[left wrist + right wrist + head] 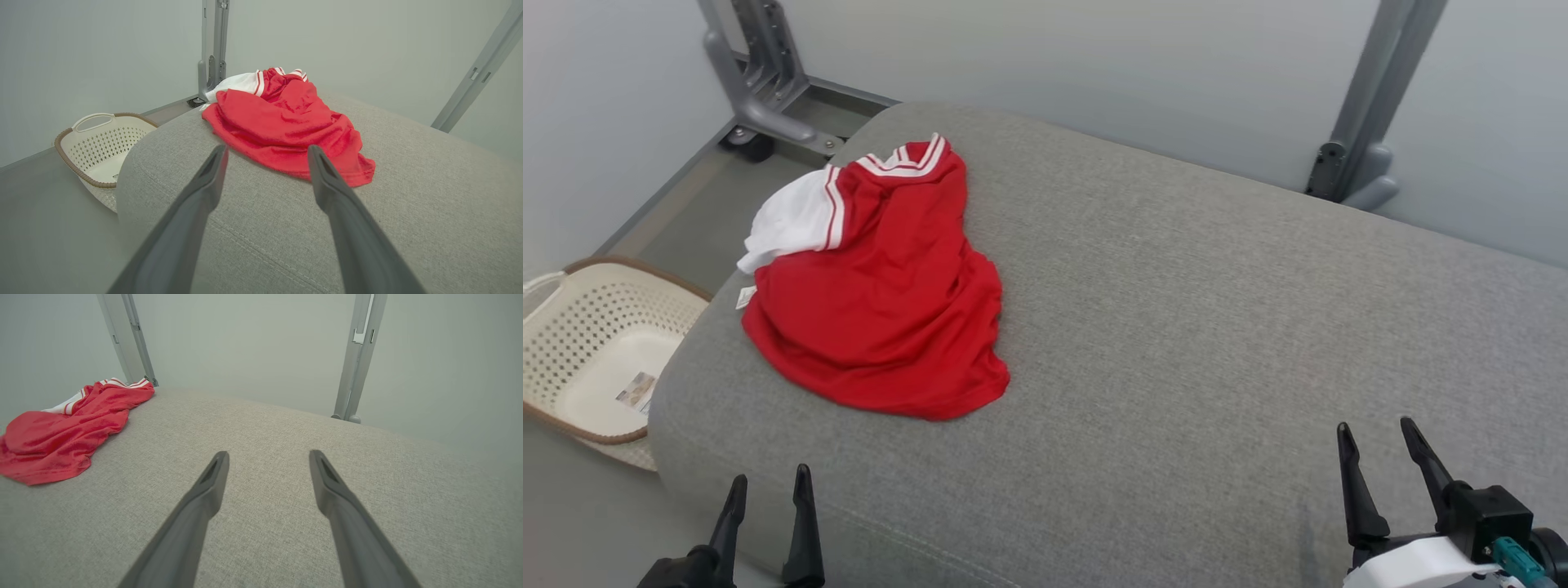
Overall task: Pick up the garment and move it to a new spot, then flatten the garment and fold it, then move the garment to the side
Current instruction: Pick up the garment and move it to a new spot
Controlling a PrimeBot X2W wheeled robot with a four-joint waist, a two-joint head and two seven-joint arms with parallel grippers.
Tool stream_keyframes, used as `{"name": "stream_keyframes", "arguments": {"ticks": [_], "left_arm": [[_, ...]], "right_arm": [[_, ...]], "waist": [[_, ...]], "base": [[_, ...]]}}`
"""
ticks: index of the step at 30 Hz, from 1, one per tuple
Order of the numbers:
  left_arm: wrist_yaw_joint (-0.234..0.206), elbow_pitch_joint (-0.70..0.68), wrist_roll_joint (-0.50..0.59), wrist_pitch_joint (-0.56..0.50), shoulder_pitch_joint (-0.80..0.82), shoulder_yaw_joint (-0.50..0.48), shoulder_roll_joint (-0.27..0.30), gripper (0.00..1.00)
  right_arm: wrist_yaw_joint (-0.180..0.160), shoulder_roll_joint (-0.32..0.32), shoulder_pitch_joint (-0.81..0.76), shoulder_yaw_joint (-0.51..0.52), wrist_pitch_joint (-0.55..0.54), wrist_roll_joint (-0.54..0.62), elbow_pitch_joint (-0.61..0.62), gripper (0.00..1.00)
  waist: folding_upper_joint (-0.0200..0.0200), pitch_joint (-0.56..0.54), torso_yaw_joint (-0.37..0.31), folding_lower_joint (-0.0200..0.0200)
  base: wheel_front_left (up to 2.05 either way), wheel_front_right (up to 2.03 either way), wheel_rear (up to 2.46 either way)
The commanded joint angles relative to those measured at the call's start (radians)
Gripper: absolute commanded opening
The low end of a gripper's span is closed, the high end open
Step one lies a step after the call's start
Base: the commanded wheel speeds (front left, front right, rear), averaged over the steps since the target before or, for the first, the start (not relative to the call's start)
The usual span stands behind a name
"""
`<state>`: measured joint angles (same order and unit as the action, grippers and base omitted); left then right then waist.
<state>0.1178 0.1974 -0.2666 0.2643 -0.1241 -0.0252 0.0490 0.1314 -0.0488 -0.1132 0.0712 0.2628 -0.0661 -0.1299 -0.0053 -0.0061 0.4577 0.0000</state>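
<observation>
Left tool (771, 474) and right tool (1374, 425) released; garment (874, 302) crumpled on cushion (1217, 327), basket (580, 335) (perforated) beside

No legible text or labels anywhere

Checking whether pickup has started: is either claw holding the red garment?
No, the left claw and right claw stand open, apart from the garment crumpled on the grey cushion.

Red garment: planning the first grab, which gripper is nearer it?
Left. The left gripper sits short of the red garment, pointing at it; the right gripper is far off to its right.
</observation>
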Motion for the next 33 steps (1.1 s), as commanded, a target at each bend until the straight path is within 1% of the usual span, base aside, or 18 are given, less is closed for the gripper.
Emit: {"name": "stream_keyframes", "arguments": {"ticks": [1, 7, 12, 16, 18, 19, 25, 29, 32, 33], "left_arm": [[-0.004, -0.006, -0.006, 0.000, -0.010, -0.004, 0.003, 1.00], [-0.001, -0.002, -0.006, 0.000, 0.041, -0.030, 0.003, 1.00], [0.005, 0.079, -0.002, 0.000, 0.123, -0.031, 0.003, 1.00], [0.012, 0.213, -0.031, -0.001, 0.236, -0.017, 0.011, 1.00], [0.012, 0.299, -0.041, 0.000, 0.305, -0.006, 0.031, 1.00], [0.012, 0.299, -0.041, 0.000, 0.305, -0.006, 0.031, 1.00], [0.013, 0.527, -0.127, 0.000, 0.513, 0.011, 0.054, 1.00], [0.013, 0.660, -0.190, -0.001, 0.629, 0.023, 0.060, 1.00], [0.012, 0.772, -0.223, -0.012, 0.702, 0.025, 0.076, 1.00], [0.012, 0.844, -0.234, -0.010, 0.739, 0.018, 0.088, 1.00]], "right_arm": [[-0.001, -0.004, -0.009, -0.002, 0.003, -0.005, -0.003, 1.00], [-0.001, -0.004, -0.008, -0.004, 0.003, -0.002, -0.010, 1.00], [-0.001, -0.004, 0.017, 0.004, 0.003, 0.023, -0.007, 1.00], [-0.001, -0.004, 0.041, 0.014, 0.003, 0.052, -0.002, 1.00], [-0.001, -0.004, 0.058, 0.018, 0.003, 0.064, 0.000, 1.00], [-0.001, -0.004, 0.058, 0.018, 0.003, 0.064, 0.000, 1.00], [-0.001, -0.009, 0.123, 0.014, 0.003, 0.102, 0.011, 1.00], [-0.001, -0.023, 0.168, 0.022, 0.003, 0.113, 0.022, 1.00], [-0.001, -0.026, 0.193, 0.029, 0.003, 0.118, 0.032, 1.00], [-0.001, -0.028, 0.207, 0.031, 0.003, 0.122, 0.034, 1.00]], "waist": [[0.0053, -0.008, 0.046, 0.0000], [0.0053, 0.021, 0.009, 0.0000], [0.0053, 0.069, -0.044, 0.0000], [0.0053, 0.131, -0.086, 0.0000], [0.0053, 0.164, -0.106, 0.0000], [0.0053, 0.164, -0.106, 0.0000], [0.0053, 0.289, -0.171, 0.0000], [0.0053, 0.378, -0.198, 0.0000], [0.0053, 0.440, -0.213, 0.0000], [0.0053, 0.472, -0.220, 0.0000]], "base": [[0.00, 0.00, 0.00], [0.00, 0.00, 0.00], [0.00, 0.00, 0.00], [0.00, 0.00, 0.00], [0.00, 0.00, 0.00], [0.00, 0.00, 0.00], [0.00, 0.00, 0.00], [0.00, 0.00, 0.00], [0.00, 0.00, 0.00], [0.00, 0.00, 0.00]]}}
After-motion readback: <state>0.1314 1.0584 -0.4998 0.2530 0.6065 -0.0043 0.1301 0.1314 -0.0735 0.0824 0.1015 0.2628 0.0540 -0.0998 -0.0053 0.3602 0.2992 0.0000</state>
